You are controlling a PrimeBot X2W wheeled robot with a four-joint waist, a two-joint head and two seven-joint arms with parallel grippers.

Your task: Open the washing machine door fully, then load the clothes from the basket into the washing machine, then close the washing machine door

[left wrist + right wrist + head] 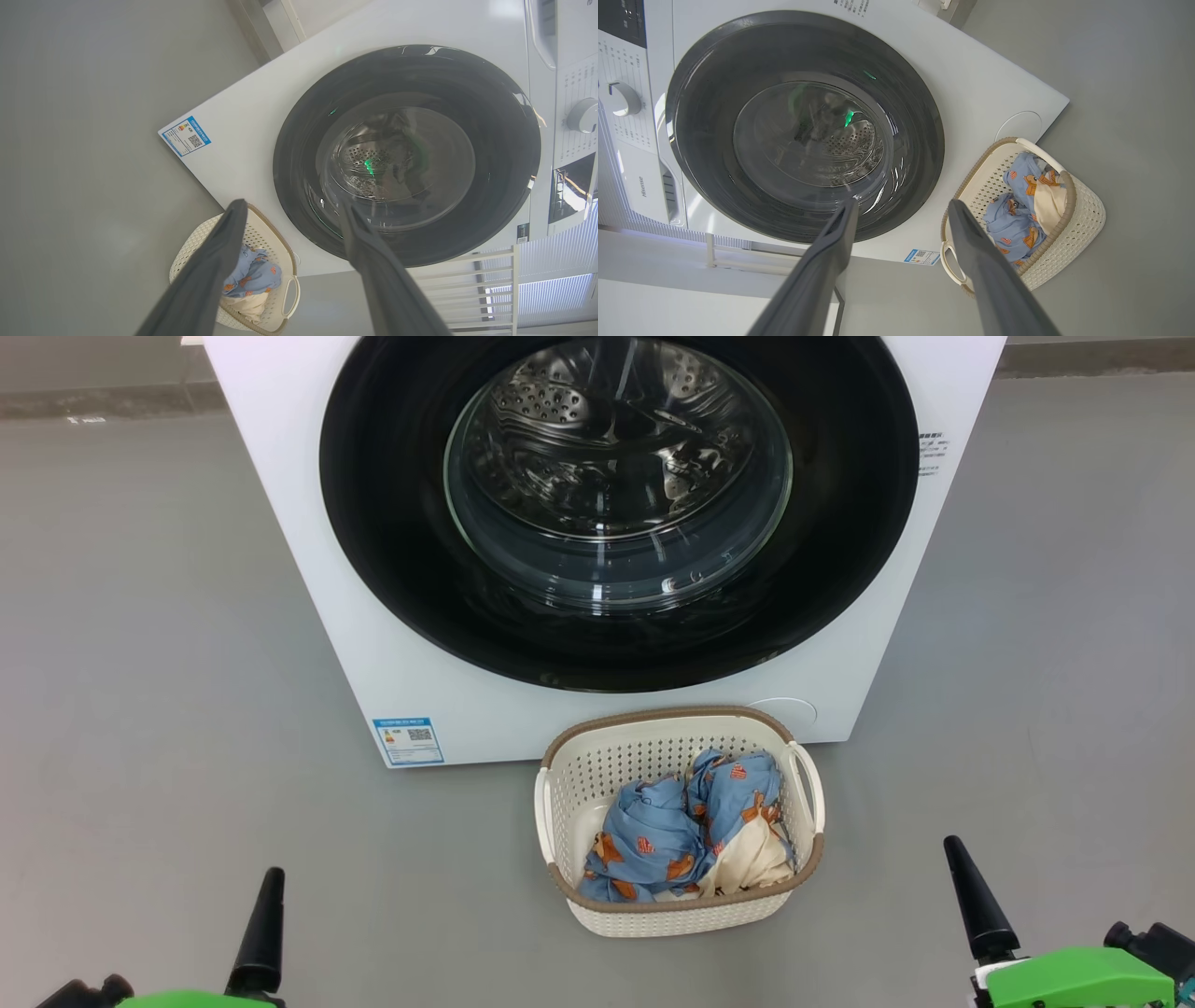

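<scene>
Washing machine: one
Door: one, on the washing machine's front
Basket: one, just before the washing machine
Clothes: two pieces
Label: one, low on the washing machine

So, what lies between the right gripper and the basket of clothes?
Bare grey floor, with nothing on it, as the head view shows between the right gripper and the basket.

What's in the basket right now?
The basket holds the clothes: crumpled blue printed fabric with a cream piece beside it. Anything beneath them is covered.
</scene>
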